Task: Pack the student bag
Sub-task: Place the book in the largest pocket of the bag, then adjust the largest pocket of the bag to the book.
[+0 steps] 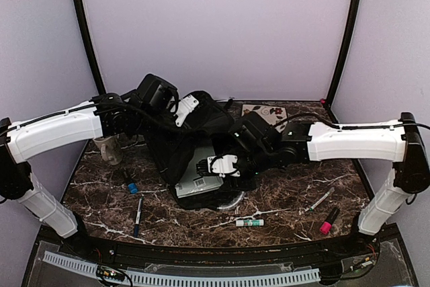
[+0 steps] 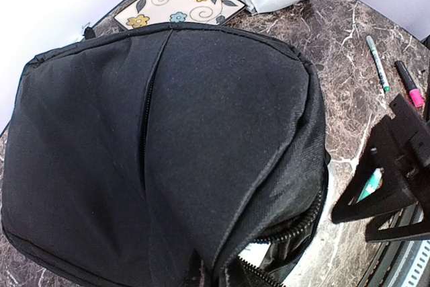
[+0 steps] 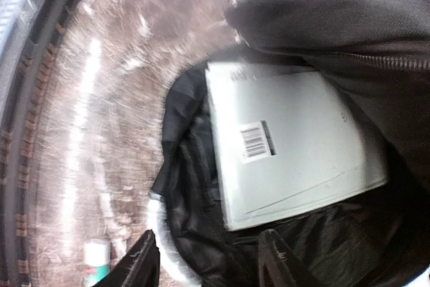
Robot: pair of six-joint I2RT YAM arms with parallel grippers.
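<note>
The black student bag [image 1: 191, 132] lies mid-table with its zipped mouth open toward the front. My left gripper [image 1: 183, 109] is at its top, shut on the flap fabric [image 2: 208, 270] and holding it up; its fingers are hidden in the cloth. A flat grey book with a barcode label [image 3: 289, 146] lies inside the open mouth and also shows in the top view [image 1: 200, 183]. My right gripper [image 3: 208, 267] is open and empty just above the bag's lining, in front of the book's near edge. It also shows in the top view [image 1: 222, 165].
On the marble table [image 1: 289, 186] lie a blue-capped marker [image 1: 131, 186], a dark pen [image 1: 138, 213], a glue stick [image 1: 250, 222], a thin pen [image 1: 321, 199] and a pink highlighter [image 1: 329, 220]. A floral tile [image 2: 176, 1] lies behind the bag. A mug [image 1: 107, 147] stands at the left.
</note>
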